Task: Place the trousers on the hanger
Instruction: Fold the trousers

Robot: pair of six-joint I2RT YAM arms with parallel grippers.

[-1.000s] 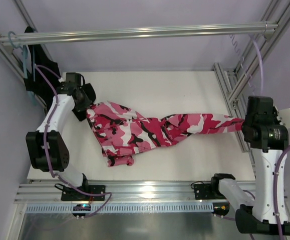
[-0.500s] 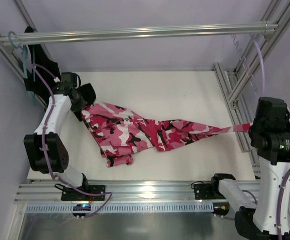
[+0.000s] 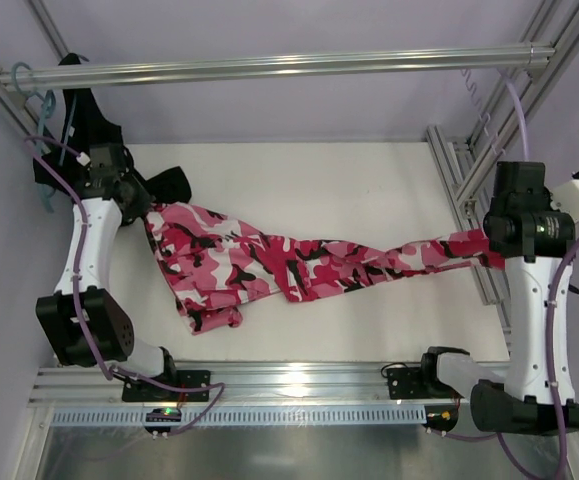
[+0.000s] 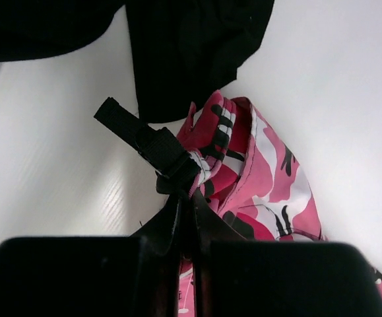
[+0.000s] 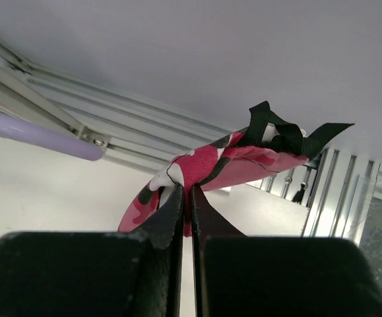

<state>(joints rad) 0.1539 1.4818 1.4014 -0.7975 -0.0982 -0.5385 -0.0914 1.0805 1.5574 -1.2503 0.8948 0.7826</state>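
Two tight grips: left gripper (image 4: pixel 183 188) and right gripper (image 5: pixel 185 195) each pinch an end of the trousers (image 3: pixel 299 265). Only wrist views show black straps (image 4: pixel 138 132) (at each pinch).

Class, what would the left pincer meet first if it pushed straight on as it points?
Left pincer: probably the plain black fabric garment beyond the pink camouflage trousers it grips; depth unclear.

Bright, even, diffuse light, soft shadows, glare on the near aluminium rail (image 3: pixel 289 376).

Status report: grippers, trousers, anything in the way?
Both shut on trousers: left gripper one end, right gripper the other. Fabric stretched across table. Nearby: black garment beside left gripper.
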